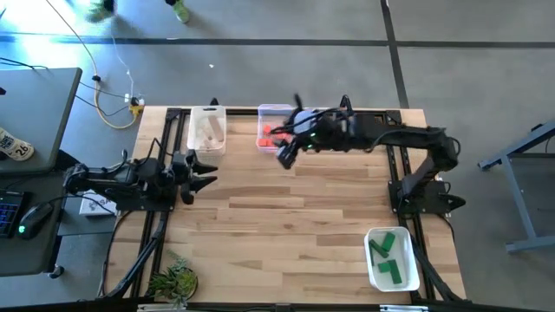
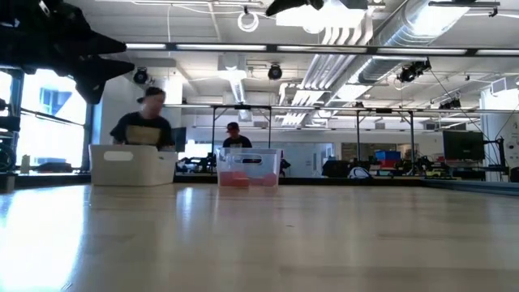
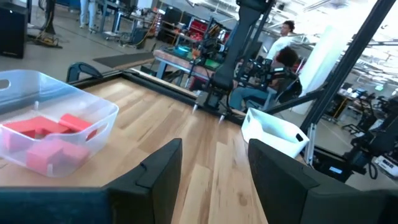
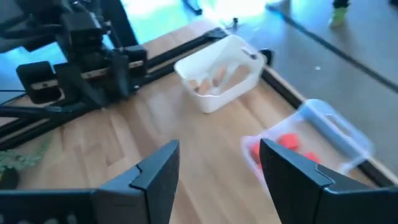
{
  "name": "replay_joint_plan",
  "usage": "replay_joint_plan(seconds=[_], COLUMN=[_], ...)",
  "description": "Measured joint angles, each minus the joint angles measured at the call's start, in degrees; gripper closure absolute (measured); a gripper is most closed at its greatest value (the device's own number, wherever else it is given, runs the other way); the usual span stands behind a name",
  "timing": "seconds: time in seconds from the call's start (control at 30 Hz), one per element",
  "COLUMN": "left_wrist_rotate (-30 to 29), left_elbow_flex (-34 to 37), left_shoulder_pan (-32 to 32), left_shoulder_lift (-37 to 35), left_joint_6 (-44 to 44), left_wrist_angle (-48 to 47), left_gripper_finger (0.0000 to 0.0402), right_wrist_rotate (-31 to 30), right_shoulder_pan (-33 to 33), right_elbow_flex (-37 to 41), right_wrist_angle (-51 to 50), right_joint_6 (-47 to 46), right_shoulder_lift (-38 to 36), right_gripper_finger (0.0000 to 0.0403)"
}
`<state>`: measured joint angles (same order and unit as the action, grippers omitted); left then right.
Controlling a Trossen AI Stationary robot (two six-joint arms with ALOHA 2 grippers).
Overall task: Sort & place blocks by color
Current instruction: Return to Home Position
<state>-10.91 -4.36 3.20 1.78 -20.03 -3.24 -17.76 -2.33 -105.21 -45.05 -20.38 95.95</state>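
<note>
Red blocks [image 1: 265,134] lie in a clear tub [image 1: 276,111] at the table's far edge; they also show in the left wrist view [image 3: 46,134] and the right wrist view [image 4: 287,142]. Light wood blocks [image 1: 206,130] lie in a white tub [image 1: 192,132] left of it. Green blocks [image 1: 388,256] lie in a white tub [image 1: 371,270] at the near right. My right gripper [image 1: 284,158] hangs open, high over the table beside the clear tub, with nothing between its fingers [image 4: 217,152]. My left gripper [image 1: 208,173] is open and holds nothing, drawn back at the table's left side [image 3: 214,149].
A small green plant [image 1: 173,279] stands at the near left corner. Black rails run along the table's left and right edges. People can be seen beyond the far edge [image 2: 146,122]. Bare wood lies across the table's middle [image 1: 295,225].
</note>
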Motion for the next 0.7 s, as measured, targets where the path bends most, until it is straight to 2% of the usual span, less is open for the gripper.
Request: replay_joint_plan(seconds=[0.1, 0.2, 0.33, 0.5, 0.7], left_wrist_rotate=[0.24, 1.22, 0.81, 1.02, 1.79], left_elbow_flex=[1.52, 1.94, 1.86, 1.86, 1.86], left_shoulder_pan=[0.0, 0.0, 0.0, 0.09, 0.07], left_shoulder_lift=[-1.64, -1.38, -1.09, -0.87, -0.61], left_joint_6=[-0.68, -0.8, -2.33, -1.63, 6.07], left_wrist_angle=[0.26, 0.4, 0.17, 0.17, 0.13], left_gripper_finger=[0.0229, 0.0229, 0.0229, 0.0229, 0.0229], right_wrist_rotate=[-2.51, -7.62, -14.2, -14.49, -9.11], right_shoulder_pan=[-0.31, -0.19, 0.64, 0.87, 0.85], right_elbow_flex=[0.0, 0.17, 5.75, 21.37, 45.97], right_wrist_angle=[-6.11, -12.3, -13.92, -8.86, 6.12], right_joint_6=[0.93, 0.94, 0.76, -0.27, -0.63], right_shoulder_lift=[-3.98, -9.15, -18.75, -34.18, -52.65], right_gripper_finger=[0.0194, 0.0194, 0.0194, 0.0194, 0.0194])
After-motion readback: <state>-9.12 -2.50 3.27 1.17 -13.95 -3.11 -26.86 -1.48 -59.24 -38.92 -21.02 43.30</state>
